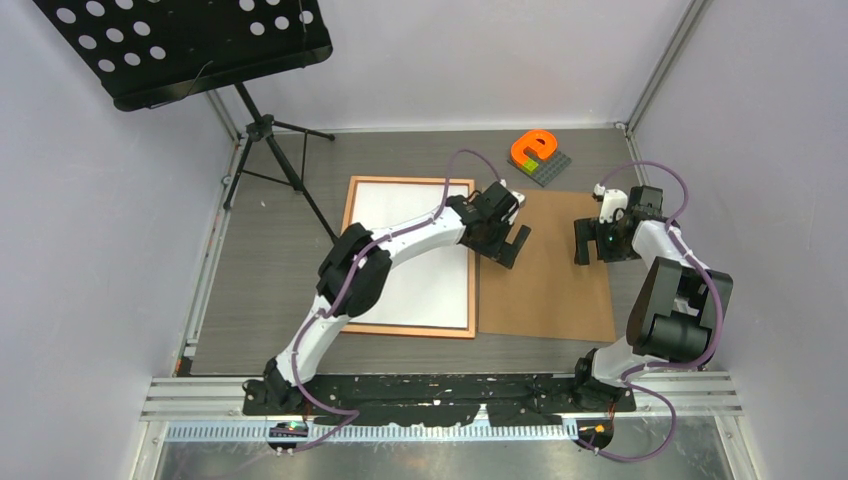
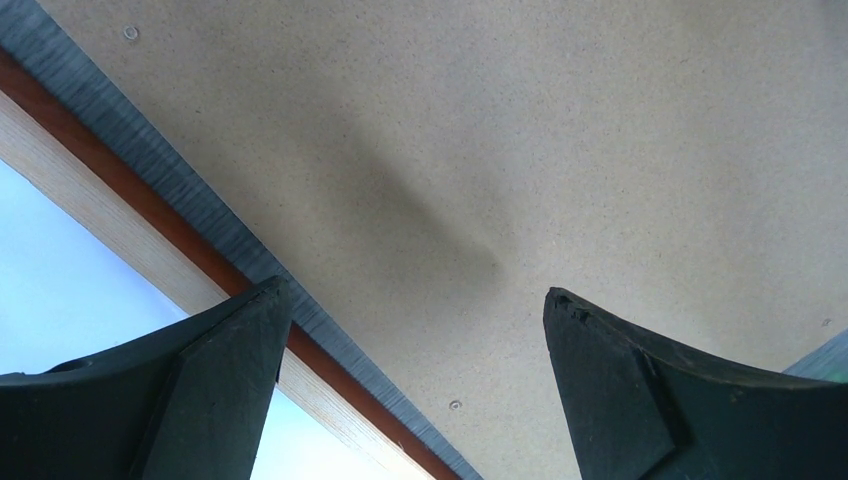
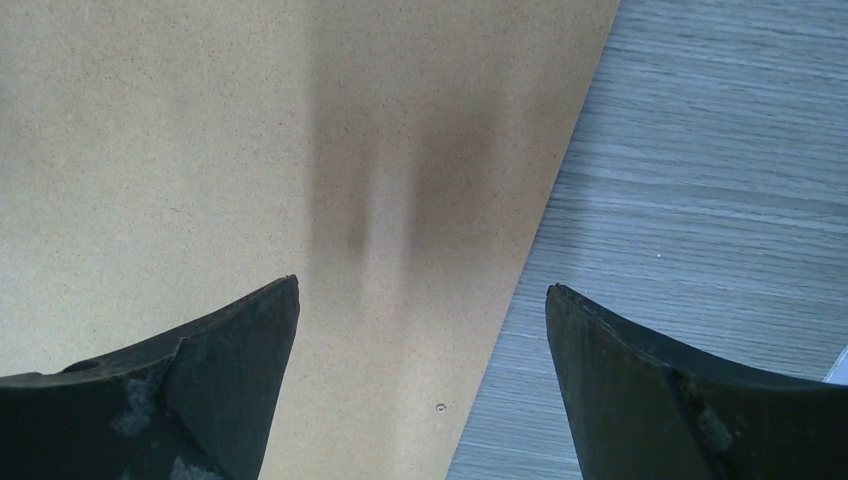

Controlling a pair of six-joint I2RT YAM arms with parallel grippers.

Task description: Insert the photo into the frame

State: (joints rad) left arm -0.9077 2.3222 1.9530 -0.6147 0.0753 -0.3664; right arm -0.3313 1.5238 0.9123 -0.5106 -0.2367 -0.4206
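On the grey table (image 1: pixel 270 250): two flat rectangles lie side by side, seen from above.
Frame (image 1: pixel 400 180): thin orange-brown wooden border, lying flat left of centre, crossed diagonally by the left arm (image 1: pixel 410 238).
Photo (image 1: pixel 400 215): lies inside the frame, white side up, filling the opening; the picture side does not show.
Backing board (image 1: pixel 545 280): plain brown, flat just beside the frame's right edge; the left wrist view shows a narrow strip of table between them.
Left gripper (image 1: pixel 508 243): fingers spread wide, holding nothing, above the board's left edge next to the frame.
Right gripper (image 1: pixel 596 245): fingers spread wide, holding nothing, above the board's right edge; one finger is over the board, the other over bare table.
Far edge: an orange toy (image 1: pixel 535 148) sits on a grey brick plate, just beyond the board.
Far left corner: a black perforated music stand (image 1: pixel 190 40) on a tripod.
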